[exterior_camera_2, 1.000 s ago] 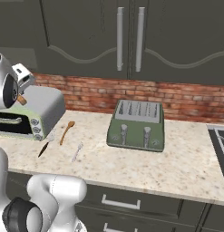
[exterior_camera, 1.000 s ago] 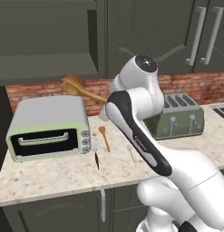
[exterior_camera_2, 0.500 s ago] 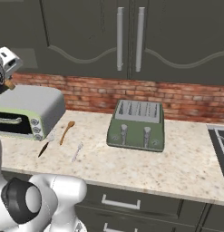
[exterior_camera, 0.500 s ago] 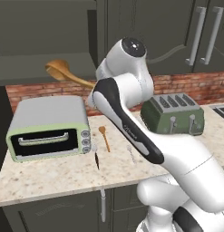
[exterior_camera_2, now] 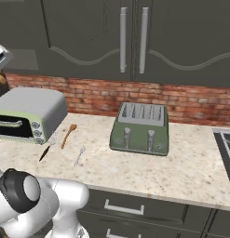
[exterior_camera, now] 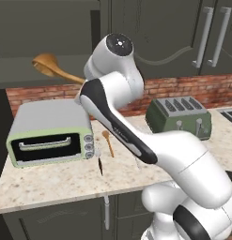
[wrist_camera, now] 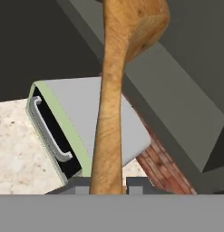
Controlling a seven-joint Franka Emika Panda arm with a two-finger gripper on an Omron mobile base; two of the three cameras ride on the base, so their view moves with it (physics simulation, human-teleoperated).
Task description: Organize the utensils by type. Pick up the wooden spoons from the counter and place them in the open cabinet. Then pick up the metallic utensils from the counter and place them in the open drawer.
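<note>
The pincer (wrist_camera: 108,185) is clamped on the long wooden spoon (exterior_camera: 54,68), its dark tips pressed against either side of the smooth orange-brown handle. The broad round bowl is up at the front lip of the open cabinet (exterior_camera: 47,77), with the dark hollow behind it. Below sits the boxy toaster oven (exterior_camera: 49,131), pale green rim, grey rounded top. On the speckled beige tabletop (exterior_camera_2: 191,172), the small wooden spoon (exterior_camera_2: 68,135) lies just right of the oven, the knife (exterior_camera_2: 45,149) and thin silver fork (exterior_camera_2: 79,155) close by, well apart from the green toaster (exterior_camera_2: 140,128).
</note>
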